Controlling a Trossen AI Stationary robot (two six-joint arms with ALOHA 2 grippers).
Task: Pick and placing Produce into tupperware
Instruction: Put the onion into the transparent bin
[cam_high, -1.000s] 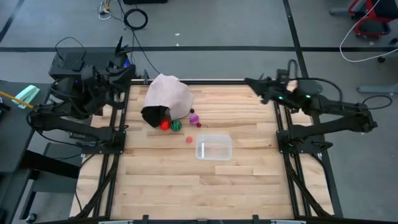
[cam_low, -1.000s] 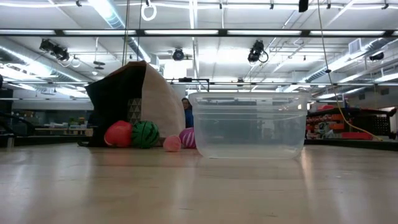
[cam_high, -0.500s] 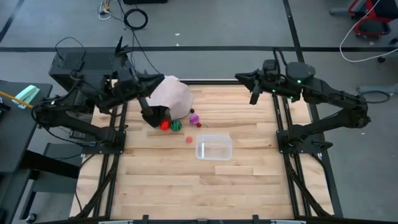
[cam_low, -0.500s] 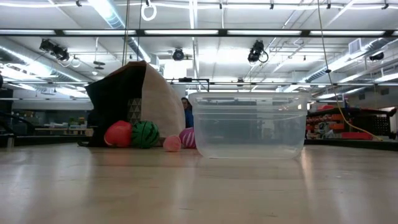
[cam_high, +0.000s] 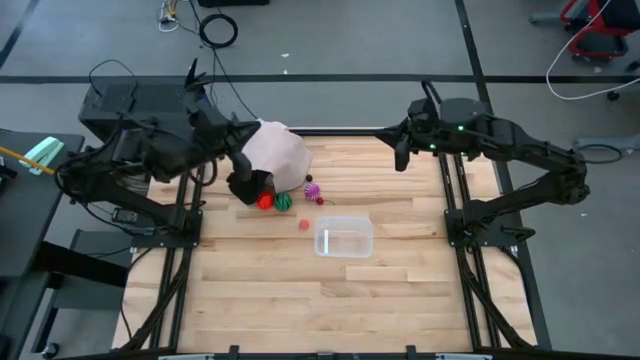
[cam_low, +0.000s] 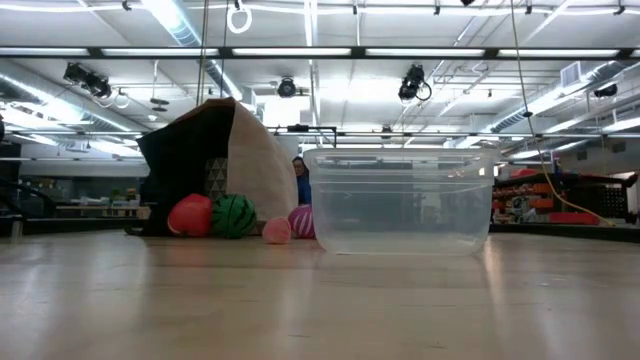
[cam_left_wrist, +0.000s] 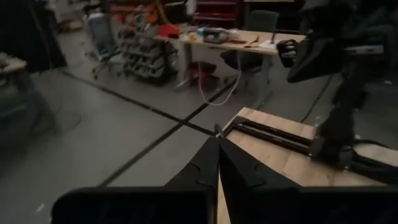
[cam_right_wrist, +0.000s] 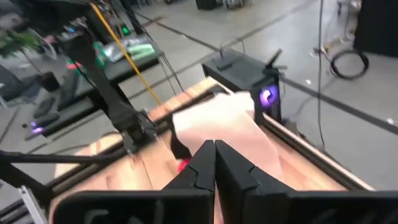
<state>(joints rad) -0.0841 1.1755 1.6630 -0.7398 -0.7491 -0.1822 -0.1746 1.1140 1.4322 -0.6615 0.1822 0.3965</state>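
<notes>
The clear tupperware (cam_high: 345, 238) stands on the table right of the middle; it also shows in the low view (cam_low: 400, 200). The produce lies at the mouth of a pale pinkish-white bag (cam_high: 277, 155): a red piece (cam_high: 264, 201), a green one (cam_high: 284, 202), a spiky magenta one (cam_high: 311, 188), a small dark red one (cam_high: 320, 199) and a small pink-red one (cam_high: 304, 225) nearer the tub. My left gripper (cam_high: 242, 165) is shut and hangs above the bag's left side. My right gripper (cam_high: 402, 155) is shut above the table's far right part. Both hold nothing.
The bag lies on its side at the far left of the table with its dark mouth facing the near edge. Black frame rails (cam_high: 190, 220) run along the table's left and right edges. The near half of the table (cam_high: 330, 310) is bare wood.
Both arms have unfolded from their rest at the far corners. My left gripper has swung toward the table's right, over the bag's left side. My right gripper has swung toward the table's left, over the far right part of the table. The produce, bag and tub have kept still.
</notes>
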